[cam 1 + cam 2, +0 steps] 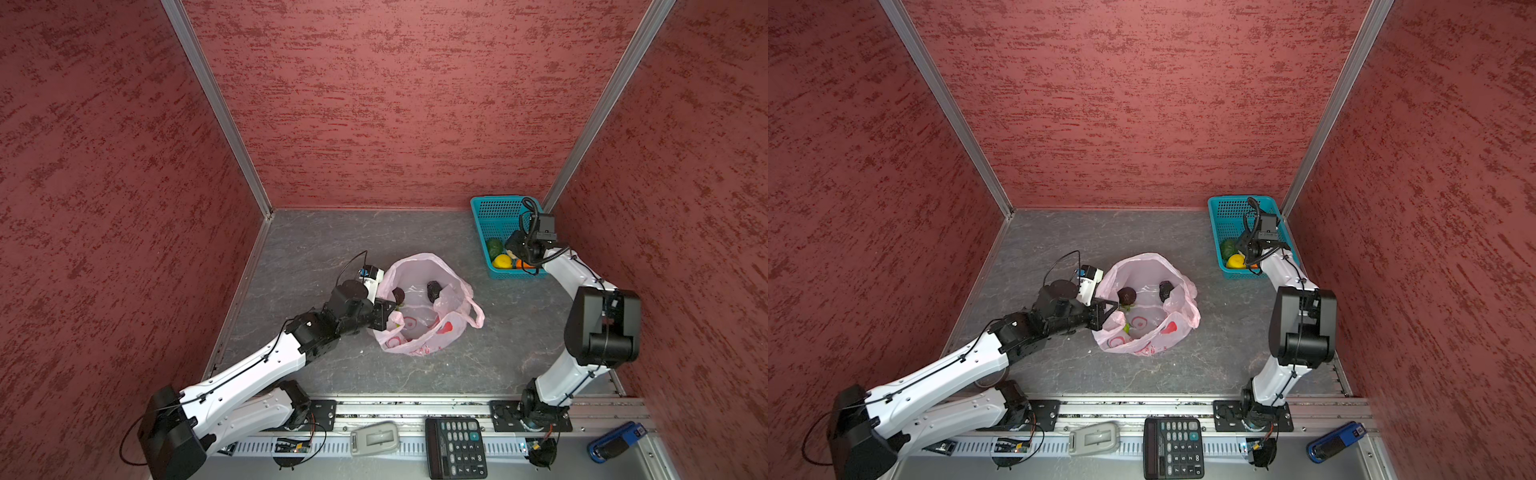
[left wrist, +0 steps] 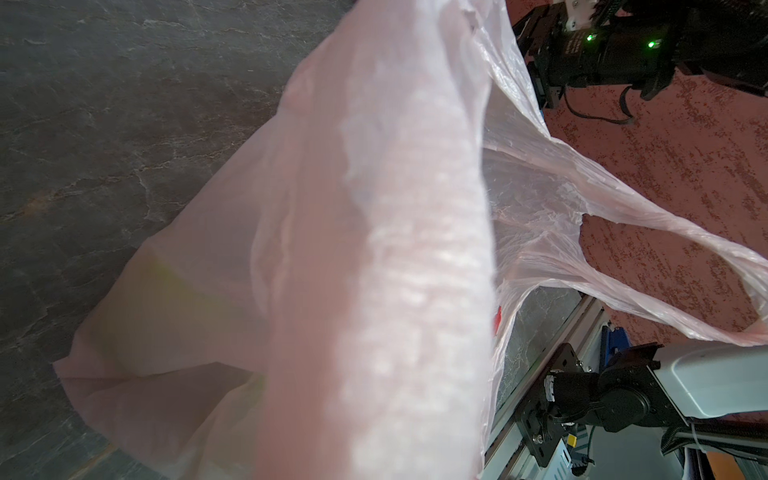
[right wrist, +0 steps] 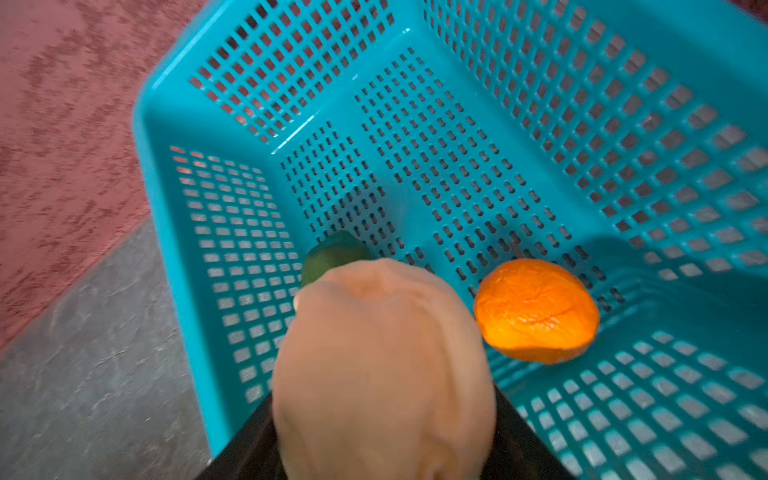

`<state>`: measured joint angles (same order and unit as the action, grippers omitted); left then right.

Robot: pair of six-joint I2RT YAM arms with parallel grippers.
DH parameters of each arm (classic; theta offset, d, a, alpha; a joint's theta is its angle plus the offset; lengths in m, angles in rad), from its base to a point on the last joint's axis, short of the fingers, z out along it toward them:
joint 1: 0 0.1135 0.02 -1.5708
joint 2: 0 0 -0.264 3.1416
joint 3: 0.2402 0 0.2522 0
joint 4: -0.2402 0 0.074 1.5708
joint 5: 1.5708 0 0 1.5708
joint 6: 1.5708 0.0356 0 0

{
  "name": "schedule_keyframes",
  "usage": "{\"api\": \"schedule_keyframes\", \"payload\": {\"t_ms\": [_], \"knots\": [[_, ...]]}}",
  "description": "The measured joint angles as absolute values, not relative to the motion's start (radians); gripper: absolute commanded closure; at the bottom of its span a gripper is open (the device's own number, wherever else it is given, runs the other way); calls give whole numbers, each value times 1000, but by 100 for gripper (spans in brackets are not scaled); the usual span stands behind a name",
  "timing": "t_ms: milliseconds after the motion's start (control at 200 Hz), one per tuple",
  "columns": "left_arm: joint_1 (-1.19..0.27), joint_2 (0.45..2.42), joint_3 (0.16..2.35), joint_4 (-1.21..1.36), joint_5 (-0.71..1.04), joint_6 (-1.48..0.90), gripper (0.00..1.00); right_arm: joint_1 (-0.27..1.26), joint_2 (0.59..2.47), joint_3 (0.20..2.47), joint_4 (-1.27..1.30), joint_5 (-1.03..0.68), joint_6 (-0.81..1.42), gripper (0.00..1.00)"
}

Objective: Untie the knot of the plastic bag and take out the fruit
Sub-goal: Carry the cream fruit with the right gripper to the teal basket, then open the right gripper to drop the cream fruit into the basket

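Plastic bag [image 1: 419,332] in middle of table [image 1: 332,249], mouth open, handle loop [image 1: 477,313] loose on side twd R arm, dark brown-black fruit [image 1: 399,295] & second dark fruit [image 1: 433,290] inside; red print on front (ring marks, a line of chars) too small to read. L gripper [image 1: 386,309] clamped tight on bag rim. R gripper [image 1: 514,246] over teal basket [image 1: 494,212], jaws fairly wide round cream-tan fruit [image 3: 382,365], w/ orange fruit [image 3: 536,309], dark green fruit [image 3: 332,253] & yellow fruit [image 1: 502,261] in basket; calculator [image 1: 455,446] on front rail, key labels blurred.
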<state>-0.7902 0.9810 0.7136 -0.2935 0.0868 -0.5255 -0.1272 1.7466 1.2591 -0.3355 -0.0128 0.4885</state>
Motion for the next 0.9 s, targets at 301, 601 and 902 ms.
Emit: {"api": "schedule_keyframes", "payload": {"t_ms": [301, 601, 902], "knots": [[-790, 981, 714, -314, 72, -525, 100, -149, 1869, 1357, -325, -12, 455, 45], [-785, 984, 714, -315, 70, -522, 100, -149, 1876, 1361, -334, -7, 455, 19], [-778, 984, 714, -314, 72, -521, 100, -149, 1860, 1361, -352, -7, 452, 16]]}}
